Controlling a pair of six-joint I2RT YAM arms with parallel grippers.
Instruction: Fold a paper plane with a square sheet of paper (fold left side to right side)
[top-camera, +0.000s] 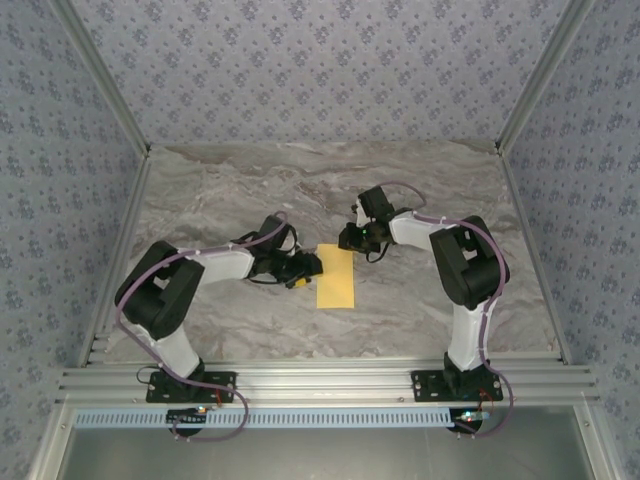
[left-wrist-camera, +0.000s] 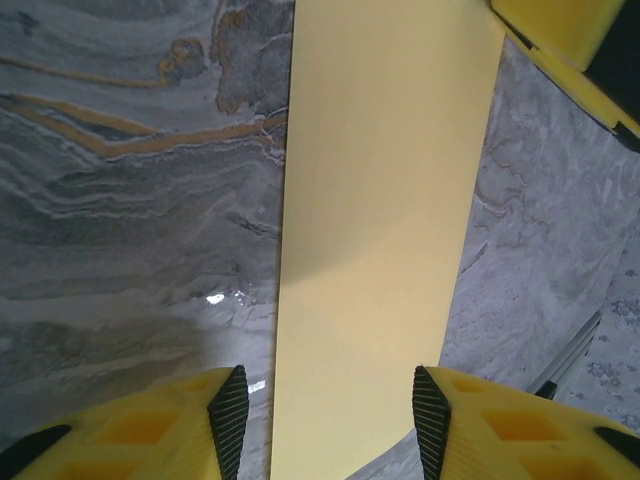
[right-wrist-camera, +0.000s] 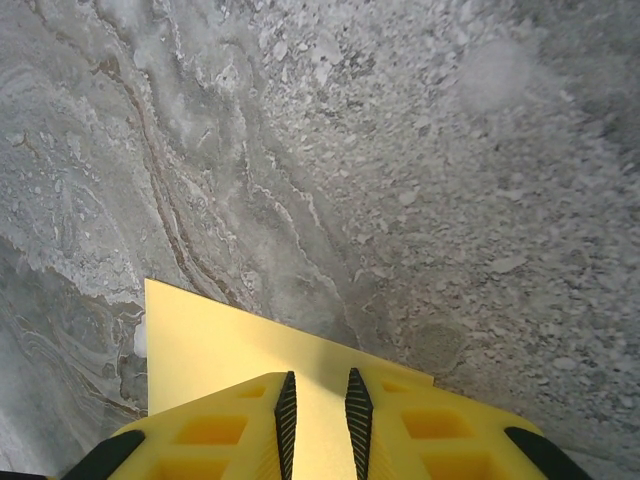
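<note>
The square sheet of paper (top-camera: 336, 277) lies flat on the marble table as a narrow yellow-orange rectangle, about half as wide as it is long. My left gripper (top-camera: 305, 268) sits at its left long edge. In the left wrist view, that gripper (left-wrist-camera: 330, 420) is open and its jaws straddle the strip (left-wrist-camera: 385, 200) across its width. My right gripper (top-camera: 352, 240) is at the sheet's far end. Its jaws (right-wrist-camera: 322, 420) stand slightly apart over the paper's edge (right-wrist-camera: 210, 345), with nothing pinched between them. The paper plane is out of view.
The grey marble tabletop (top-camera: 240, 180) is bounded by patterned walls and aluminium rails (top-camera: 320, 380) along the near edge. A finger of the right gripper (left-wrist-camera: 560, 25) shows at the far end of the strip in the left wrist view.
</note>
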